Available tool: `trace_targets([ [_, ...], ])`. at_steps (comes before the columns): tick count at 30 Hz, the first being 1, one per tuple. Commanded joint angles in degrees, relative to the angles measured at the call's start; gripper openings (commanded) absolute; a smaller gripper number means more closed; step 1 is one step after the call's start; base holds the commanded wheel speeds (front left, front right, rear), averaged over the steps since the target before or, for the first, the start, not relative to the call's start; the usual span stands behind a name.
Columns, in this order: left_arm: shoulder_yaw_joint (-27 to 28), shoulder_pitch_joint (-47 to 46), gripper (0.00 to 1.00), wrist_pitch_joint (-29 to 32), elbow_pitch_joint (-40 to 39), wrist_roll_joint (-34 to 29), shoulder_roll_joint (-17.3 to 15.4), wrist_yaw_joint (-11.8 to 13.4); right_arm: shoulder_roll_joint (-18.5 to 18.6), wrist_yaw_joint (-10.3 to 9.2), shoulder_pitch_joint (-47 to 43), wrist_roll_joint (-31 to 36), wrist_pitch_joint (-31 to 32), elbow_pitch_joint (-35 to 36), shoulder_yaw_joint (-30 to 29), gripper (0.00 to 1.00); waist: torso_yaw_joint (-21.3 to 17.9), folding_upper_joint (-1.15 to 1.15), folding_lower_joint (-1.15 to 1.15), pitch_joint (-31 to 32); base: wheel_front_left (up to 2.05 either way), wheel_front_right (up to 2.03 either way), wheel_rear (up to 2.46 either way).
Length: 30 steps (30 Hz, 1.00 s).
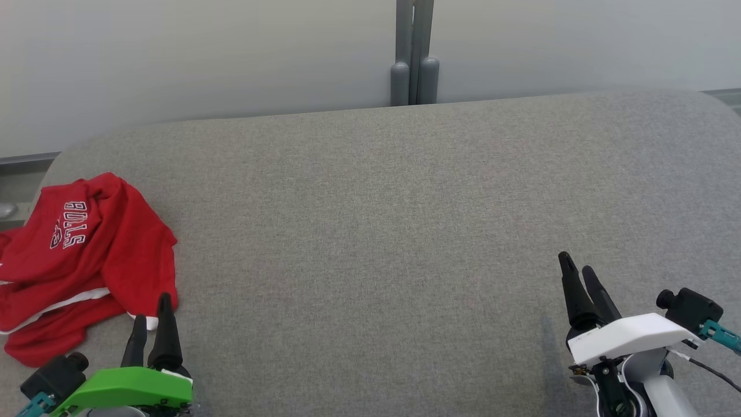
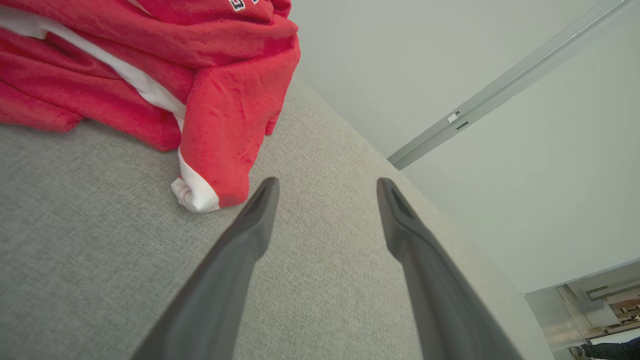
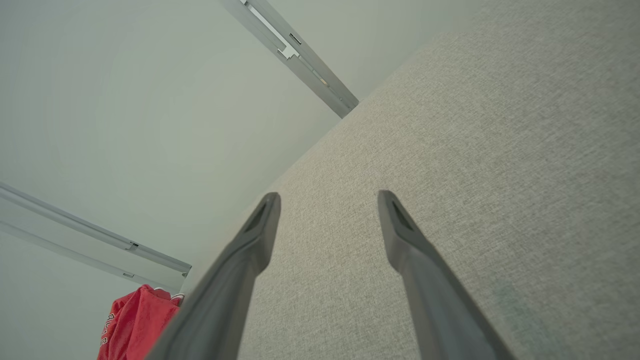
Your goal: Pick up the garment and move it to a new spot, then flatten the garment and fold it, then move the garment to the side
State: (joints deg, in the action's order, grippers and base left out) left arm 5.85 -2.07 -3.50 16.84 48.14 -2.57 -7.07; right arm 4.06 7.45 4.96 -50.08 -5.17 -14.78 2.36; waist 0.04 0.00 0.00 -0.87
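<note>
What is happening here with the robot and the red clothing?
A crumpled red garment with white trim lies at the left end of a grey fabric-covered surface. The robot's left gripper is open close beside it, holding nothing. The right gripper, open too, is over bare fabric to the right. Nothing is picked up yet.

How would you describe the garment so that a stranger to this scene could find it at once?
Start at the wide grey fabric surface. Go to its left end, just beyond the left gripper. There lies the garment, crumpled: bright red with white trim and lettering, against plain grey.
</note>
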Motion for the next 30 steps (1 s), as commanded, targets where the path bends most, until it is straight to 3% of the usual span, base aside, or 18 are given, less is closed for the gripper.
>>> trace_targets([
  [1, 0.15, -0.11, 1.0, -0.66, -0.47, -2.5, -0.33, -0.15, 0.39, 0.02, 0.98, 2.35, -0.63, 0.82, 0.16, 1.0, 0.0, 0.0, 0.0, 0.0, 0.0, 0.0, 0.0],
  [30, -3.0, 0.14, 1.0, -5.55, -0.49, -23.3, -0.37, 0.55, 0.12, 0.03, 0.87, 23.84, -4.81, 0.27, -0.75, 1.0, -0.28, 0.0, 0.0, -0.45, 0.0, 0.0, 0.0],
])
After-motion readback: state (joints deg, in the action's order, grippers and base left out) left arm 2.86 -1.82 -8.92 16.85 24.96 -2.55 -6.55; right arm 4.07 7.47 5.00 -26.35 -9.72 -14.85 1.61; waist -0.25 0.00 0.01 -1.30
